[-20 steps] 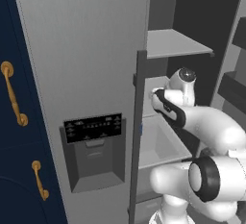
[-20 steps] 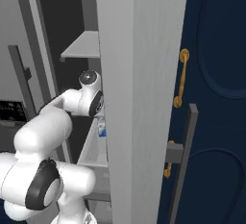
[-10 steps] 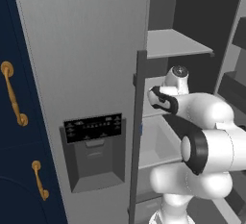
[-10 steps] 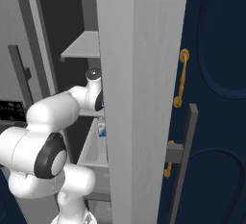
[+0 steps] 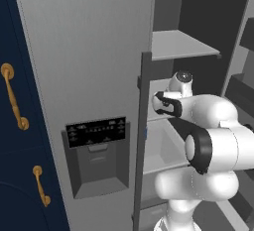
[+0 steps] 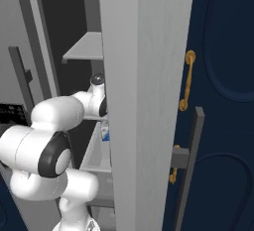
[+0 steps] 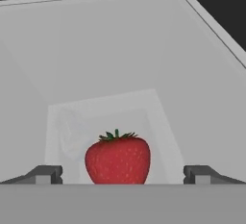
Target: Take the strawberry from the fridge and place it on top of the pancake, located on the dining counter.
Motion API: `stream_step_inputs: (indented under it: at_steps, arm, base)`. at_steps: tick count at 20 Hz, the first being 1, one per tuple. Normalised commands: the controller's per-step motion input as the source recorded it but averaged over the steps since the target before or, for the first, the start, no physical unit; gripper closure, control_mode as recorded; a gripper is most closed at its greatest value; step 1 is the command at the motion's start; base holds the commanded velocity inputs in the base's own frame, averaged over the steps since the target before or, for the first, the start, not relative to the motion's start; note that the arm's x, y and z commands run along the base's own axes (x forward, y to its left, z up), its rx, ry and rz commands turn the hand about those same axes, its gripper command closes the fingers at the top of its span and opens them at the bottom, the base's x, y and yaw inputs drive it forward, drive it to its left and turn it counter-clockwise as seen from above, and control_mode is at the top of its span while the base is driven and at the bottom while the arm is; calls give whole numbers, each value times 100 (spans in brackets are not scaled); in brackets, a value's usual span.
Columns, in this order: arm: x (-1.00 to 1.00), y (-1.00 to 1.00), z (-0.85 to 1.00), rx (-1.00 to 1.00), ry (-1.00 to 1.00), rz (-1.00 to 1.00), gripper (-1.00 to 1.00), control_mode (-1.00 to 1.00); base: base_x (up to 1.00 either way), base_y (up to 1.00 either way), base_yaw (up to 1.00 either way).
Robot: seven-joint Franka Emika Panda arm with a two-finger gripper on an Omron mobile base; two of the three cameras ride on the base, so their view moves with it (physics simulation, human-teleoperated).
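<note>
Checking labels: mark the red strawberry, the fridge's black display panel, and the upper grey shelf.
red strawberry (image 7: 117,160), hand view, middle of the fruit.
black display panel (image 5: 96,131), left base view, centre of the panel.
upper grey shelf (image 5: 178,44), left base view, its top surface.

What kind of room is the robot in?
It looks like a kitchen. A tall grey fridge stands open with a dispenser panel on its door, navy cabinets with gold handles sit beside it, and a strawberry rests on a shelf inside.

A grey fridge shelf (image 7: 192,88) carries the red strawberry (image 7: 117,160).
</note>
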Motion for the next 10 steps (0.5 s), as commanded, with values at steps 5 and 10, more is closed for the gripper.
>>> stream_step_inputs:
  at_steps: [5, 10]
  arm:
    - [7, 0, -12, 0, 0, 0, -100, -100]
    - [16, 0, -15, 0, 0, 0, -100, -100]
  base:
    - [0, 0, 0]
    - [0, 0, 0]
